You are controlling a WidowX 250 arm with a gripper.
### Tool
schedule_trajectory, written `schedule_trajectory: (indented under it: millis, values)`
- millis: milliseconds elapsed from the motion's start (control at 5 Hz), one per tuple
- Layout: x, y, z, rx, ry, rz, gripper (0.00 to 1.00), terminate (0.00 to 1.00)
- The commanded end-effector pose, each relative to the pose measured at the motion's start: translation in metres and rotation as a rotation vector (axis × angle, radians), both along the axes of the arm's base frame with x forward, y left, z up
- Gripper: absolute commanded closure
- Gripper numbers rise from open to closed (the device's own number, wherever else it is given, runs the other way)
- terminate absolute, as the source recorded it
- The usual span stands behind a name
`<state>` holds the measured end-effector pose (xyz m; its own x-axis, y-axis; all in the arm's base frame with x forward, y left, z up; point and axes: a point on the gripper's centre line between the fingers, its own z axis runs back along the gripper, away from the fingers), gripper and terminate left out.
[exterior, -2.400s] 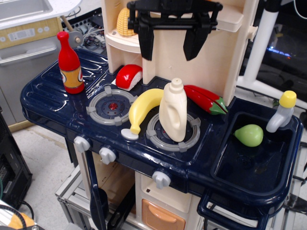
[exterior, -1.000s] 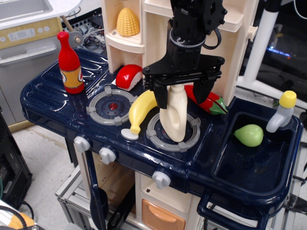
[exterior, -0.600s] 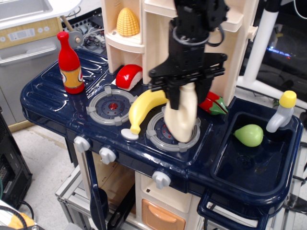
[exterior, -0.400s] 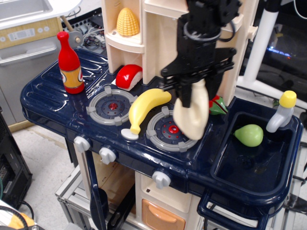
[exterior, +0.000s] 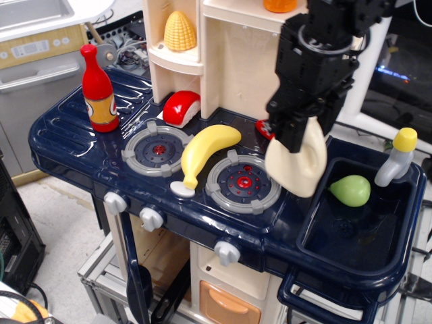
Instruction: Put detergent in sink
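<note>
Clamped in the black pincer, the cream-white plastic detergent jug has left the burner and now hangs tilted beside the dark navy sink basin, almost ready to drop.

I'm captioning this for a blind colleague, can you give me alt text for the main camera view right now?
A black robot gripper holds a cream-white detergent jug, tilted, in the air just left of a toy kitchen's dark navy sink, which contains a green pear. On the stovetop lies a banana, and a red bottle stands on the counter to the left.
</note>
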<state>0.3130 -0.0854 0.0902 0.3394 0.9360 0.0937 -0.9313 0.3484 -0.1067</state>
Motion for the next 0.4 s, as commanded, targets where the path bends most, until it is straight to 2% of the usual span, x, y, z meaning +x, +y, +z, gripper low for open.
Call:
schedule_trajectory:
  millis: [0,200]
  values:
    - [0.0062,-0.0179,0.0247,-0.079,-0.032,0.162,1.0,0.0]
    - [0.0089,-0.0269,0.0282,-0.053,0.015,0.242,1.0,1.0]
